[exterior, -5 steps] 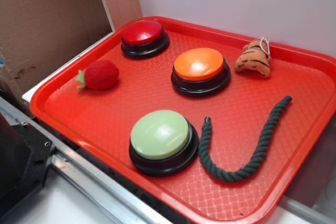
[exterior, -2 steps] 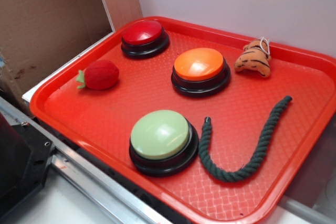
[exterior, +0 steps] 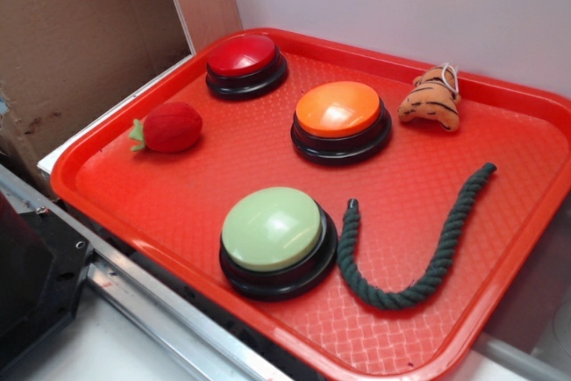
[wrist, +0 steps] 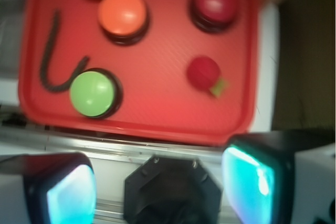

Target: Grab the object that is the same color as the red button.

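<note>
- strawberry (exterior: pixel 171 126) lies at the tray's (exterior: pixel 500 95) left edge, leaf tip outward, apart from the red button (exterior: pixel 245 63) behind it; a slightly off descent could clip the rim or roll the plush
- orange button (exterior: pixel 340 118) and tiger (exterior: pixel 431 99) further right; wrong picks
- gripper (wrist: pixel 157 182) high above the tray's near side, absent from the exterior view; fingers spread wide, empty
</note>
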You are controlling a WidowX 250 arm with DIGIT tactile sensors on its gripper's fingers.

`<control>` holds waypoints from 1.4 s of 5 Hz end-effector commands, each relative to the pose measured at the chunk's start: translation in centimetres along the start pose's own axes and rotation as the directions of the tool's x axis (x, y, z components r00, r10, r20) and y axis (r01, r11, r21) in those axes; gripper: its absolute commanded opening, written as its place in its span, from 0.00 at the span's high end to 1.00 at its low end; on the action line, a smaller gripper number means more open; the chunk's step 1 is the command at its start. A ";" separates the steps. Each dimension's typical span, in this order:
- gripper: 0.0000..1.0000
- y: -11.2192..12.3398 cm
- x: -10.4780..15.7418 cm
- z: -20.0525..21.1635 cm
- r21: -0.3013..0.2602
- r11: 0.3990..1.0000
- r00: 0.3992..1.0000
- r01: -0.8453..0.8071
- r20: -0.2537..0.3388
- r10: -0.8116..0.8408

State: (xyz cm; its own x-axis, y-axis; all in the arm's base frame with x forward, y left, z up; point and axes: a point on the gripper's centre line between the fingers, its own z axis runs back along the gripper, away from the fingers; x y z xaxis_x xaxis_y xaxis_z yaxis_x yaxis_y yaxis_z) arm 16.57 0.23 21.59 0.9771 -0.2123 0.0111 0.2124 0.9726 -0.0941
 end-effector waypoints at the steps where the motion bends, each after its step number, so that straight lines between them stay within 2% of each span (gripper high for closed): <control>1: 0.00 4.2 3.1 -2.9 0.100 0.902 0.906 0.420 -0.097 -0.411; 2: 0.00 4.4 3.2 -5.8 0.072 0.884 0.881 0.461 -0.156 -0.447; 3: 0.00 5.5 4.2 -10.6 0.044 0.897 0.885 0.440 -0.188 -0.425; 5: 0.00 8.2 4.5 -16.4 -0.055 0.911 0.874 0.410 -0.263 -0.409; 6: 0.12 7.2 3.4 -19.2 -0.049 0.914 0.868 0.403 -0.298 -0.398; 7: 1.00 6.9 3.2 -19.6 -0.038 0.918 0.865 0.394 -0.322 -0.385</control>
State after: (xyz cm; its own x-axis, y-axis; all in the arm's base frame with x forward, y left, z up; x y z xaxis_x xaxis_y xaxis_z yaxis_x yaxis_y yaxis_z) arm 20.73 4.85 1.17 0.7593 -0.5819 -0.2913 0.5692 0.8108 -0.1362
